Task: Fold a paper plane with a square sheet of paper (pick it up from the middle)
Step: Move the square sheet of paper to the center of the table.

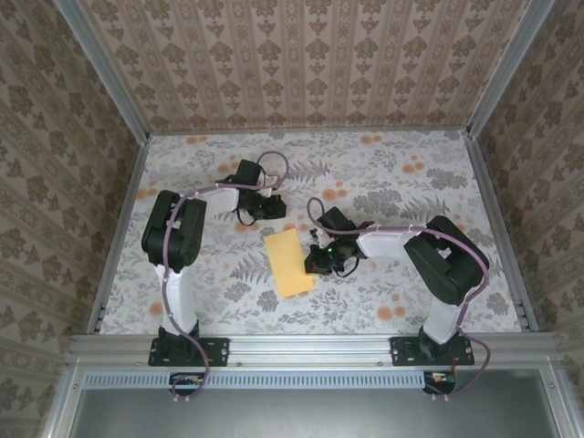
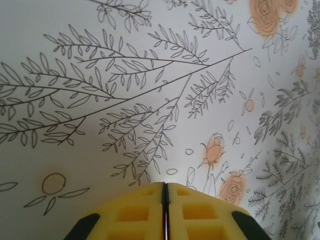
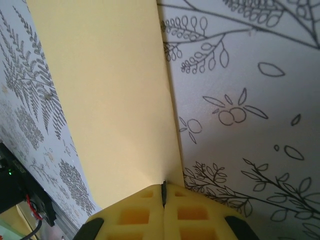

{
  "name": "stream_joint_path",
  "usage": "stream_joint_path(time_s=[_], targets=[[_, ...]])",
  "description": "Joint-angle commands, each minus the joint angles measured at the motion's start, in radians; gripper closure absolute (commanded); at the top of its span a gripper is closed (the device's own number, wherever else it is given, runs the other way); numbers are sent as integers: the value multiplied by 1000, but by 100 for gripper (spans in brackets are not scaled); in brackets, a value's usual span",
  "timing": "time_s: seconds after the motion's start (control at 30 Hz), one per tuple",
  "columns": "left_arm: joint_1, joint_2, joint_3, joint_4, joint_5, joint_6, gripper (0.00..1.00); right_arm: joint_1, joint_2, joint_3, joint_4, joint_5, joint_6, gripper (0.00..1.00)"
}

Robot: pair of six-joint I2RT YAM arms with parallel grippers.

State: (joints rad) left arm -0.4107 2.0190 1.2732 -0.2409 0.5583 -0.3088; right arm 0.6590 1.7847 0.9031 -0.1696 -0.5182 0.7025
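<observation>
On the left of the bench, the left arm reached up and inward across the grey floral print. The left jaws sat over bare print, above and just left of the paper, apart from it. In the left wrist view their yellow pads were pressed together, with only a thin dark seam between them and nothing held. Under them lay leafy sprigs and a few orange flowers.

Near the middle of the bench, between the two arms, the square sheet of paper lay flat. It was plain yellow-orange and showed as a long, narrow four-sided shape, slightly slanted, with its upper end leaning left.

On the right, the right arm bent inward and brought the right jaws to the paper's right edge. In the right wrist view their pads were closed against each other, tips down at the bench. The paper ran away from them, and its long edge led straight to the seam between the pads. Whether that edge was caught between them could not be told.
</observation>
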Motion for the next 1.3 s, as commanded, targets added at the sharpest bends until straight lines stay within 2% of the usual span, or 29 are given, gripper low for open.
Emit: stream_joint_path(time_s=[0.0,0.17,0.27,0.47,0.6,0.8,0.87,1.03,1.27], targets=[[3,-135,15,-26,-41,-75,73,7,-35,76,-60,63,8,99],[22,-265,-76,-72,-161,-186,54,7,16,186,-111,159,-20,79],[48,-342,-166,-81,-202,-261,47,7,76,249,-120,176,-23,74],[78,-488,-333,-110,-250,-353,30,6,191,357,-130,163,-20,71],[78,-536,-399,-115,-204,-381,22,4,240,401,-169,203,-11,71],[39,-565,-444,-158,-171,-392,15,-31,233,337,-161,267,61,71],[5,-568,-450,-169,-182,-407,7,-54,219,295,-129,272,102,70],[-108,-560,-472,-170,-192,-485,6,-96,186,227,-89,284,165,70],[-206,-579,-556,-47,-134,-647,14,-130,195,181,-54,242,205,68]])
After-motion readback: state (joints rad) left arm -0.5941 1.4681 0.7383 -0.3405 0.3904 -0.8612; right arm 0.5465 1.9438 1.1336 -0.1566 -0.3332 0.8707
